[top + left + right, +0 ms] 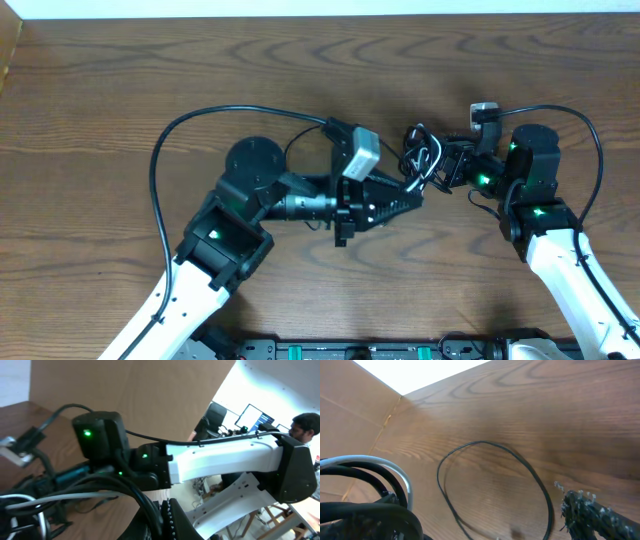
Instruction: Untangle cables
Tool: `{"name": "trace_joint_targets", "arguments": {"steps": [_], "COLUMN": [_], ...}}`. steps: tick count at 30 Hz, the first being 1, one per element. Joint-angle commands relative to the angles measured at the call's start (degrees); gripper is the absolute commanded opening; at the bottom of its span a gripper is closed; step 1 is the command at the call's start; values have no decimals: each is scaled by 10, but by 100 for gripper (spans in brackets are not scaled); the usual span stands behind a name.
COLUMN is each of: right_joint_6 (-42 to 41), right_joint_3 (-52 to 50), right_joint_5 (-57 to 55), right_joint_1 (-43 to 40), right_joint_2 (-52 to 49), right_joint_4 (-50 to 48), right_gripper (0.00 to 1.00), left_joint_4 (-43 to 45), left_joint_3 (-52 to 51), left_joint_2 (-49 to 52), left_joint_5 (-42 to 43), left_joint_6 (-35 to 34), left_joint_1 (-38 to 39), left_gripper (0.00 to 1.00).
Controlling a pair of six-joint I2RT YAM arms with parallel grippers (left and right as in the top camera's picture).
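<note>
Hanging bunched, the cables (421, 156) are seemingly pinched by the closed left end effector (413, 189), the right end effector (452, 168) spread wide; nothing is untangled yet.

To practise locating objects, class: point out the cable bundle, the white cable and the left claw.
cable bundle (421, 152), overhead view, middle of the tangle
white cable (365, 459), right wrist view, top of its arc
left claw (414, 188), overhead view, midway between its fingertips
</note>
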State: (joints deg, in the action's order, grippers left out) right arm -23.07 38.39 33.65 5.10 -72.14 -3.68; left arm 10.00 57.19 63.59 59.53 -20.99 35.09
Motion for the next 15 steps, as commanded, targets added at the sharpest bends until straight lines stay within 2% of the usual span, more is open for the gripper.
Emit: {"name": "trace_joint_targets", "arguments": {"steps": [1,7,9,11,14,15], "right_joint_6": [9,10,22,43,69,73], "right_joint_3": [-6,-6,-6,-6,-6,-6], "right_joint_5": [-32,-2,20,48,92,103], "right_joint_1": [-8,-8,-8,-8,-8,-8], "right_joint_2": [-5,-5,-5,-5,-5,-5], "right_joint_4": [3,3,2,1,0,0], "right_gripper": [99,98,92,73,29,7], "left_joint_4": [10,4,4,4,4,4], "left_joint_3": [30,30,30,30,30,30], "left_joint_2": [-16,-16,-16,-16,-16,-16], "left_joint_5": [32,28,28,28,28,28], "left_joint_6": [5,5,5,5,5,5], "left_joint_1": [-24,-77,-89,-100,-110,-113], "left_gripper": [8,8,8,7,8,8]}}
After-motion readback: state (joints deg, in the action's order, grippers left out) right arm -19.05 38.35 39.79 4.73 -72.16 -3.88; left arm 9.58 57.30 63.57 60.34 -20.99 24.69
